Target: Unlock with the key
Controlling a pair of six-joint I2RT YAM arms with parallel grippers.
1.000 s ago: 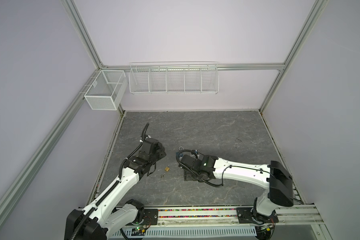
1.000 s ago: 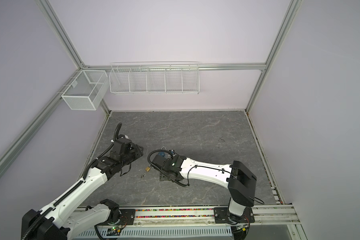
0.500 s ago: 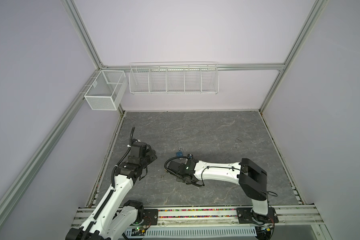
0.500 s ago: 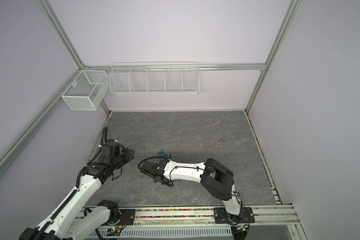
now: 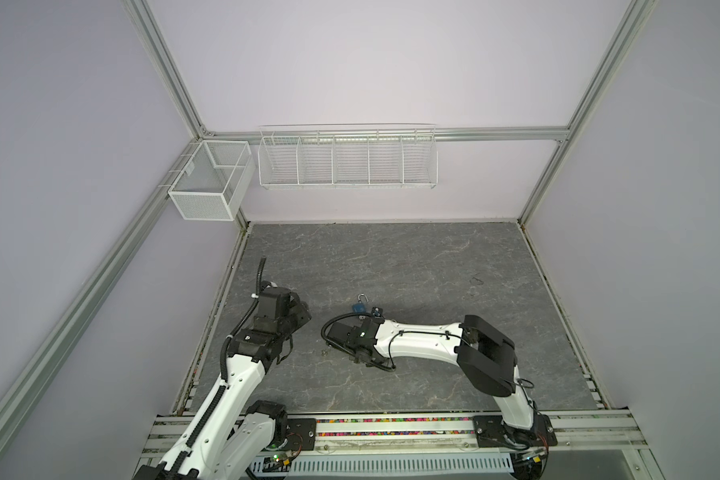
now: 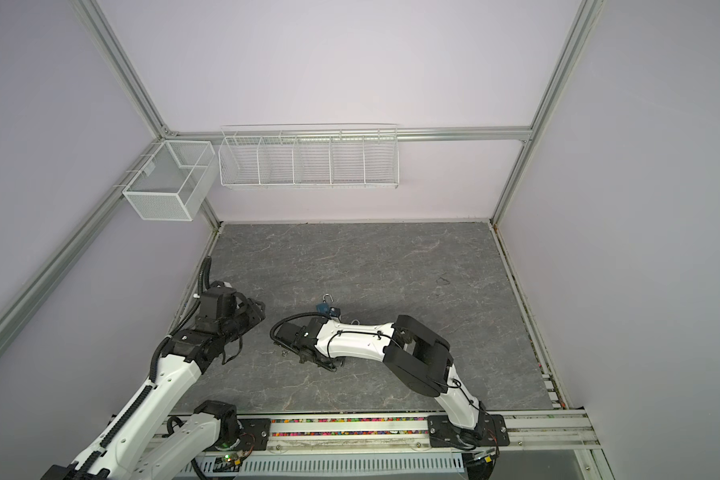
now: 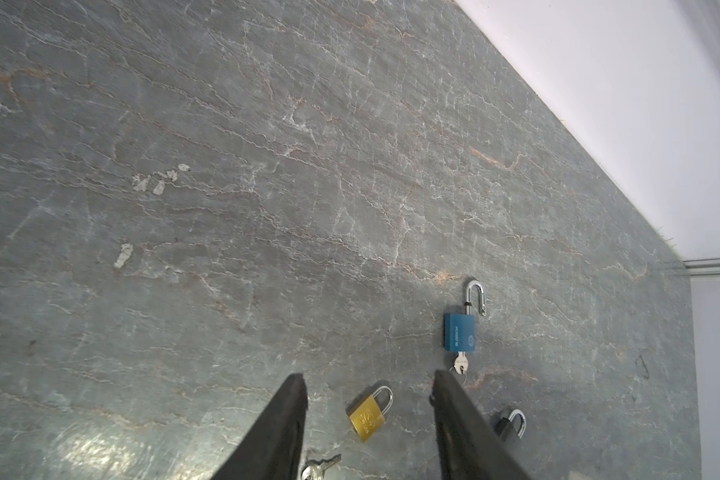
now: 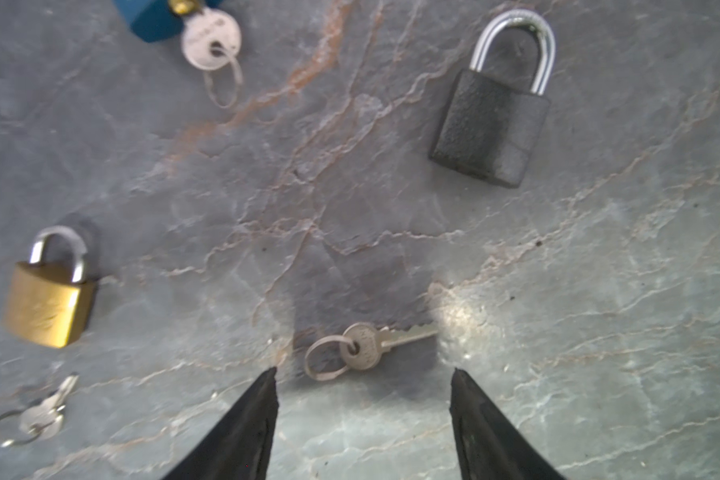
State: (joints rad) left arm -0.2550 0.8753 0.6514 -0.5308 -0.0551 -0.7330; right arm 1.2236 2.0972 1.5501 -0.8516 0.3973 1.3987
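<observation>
Partly done: shows blue lock (image 7: pixel 459 336) sprung open with key (image 7: pixel 460 365) in. Leaves gold lock (image 8: pixel 48 305) and black lock (image 8: pixel 489 126) shut on bench (image 8: pixel 599 291). Poises right hand (image 8: pixel 363 370) low, wide, empty — loose key (image 8: pixel 366 347) just ahead of fingertips. Holds left hand (image 7: pixel 368 374) back, spread, empty — gold lock just ahead. Likely next: closing on loose key.
</observation>
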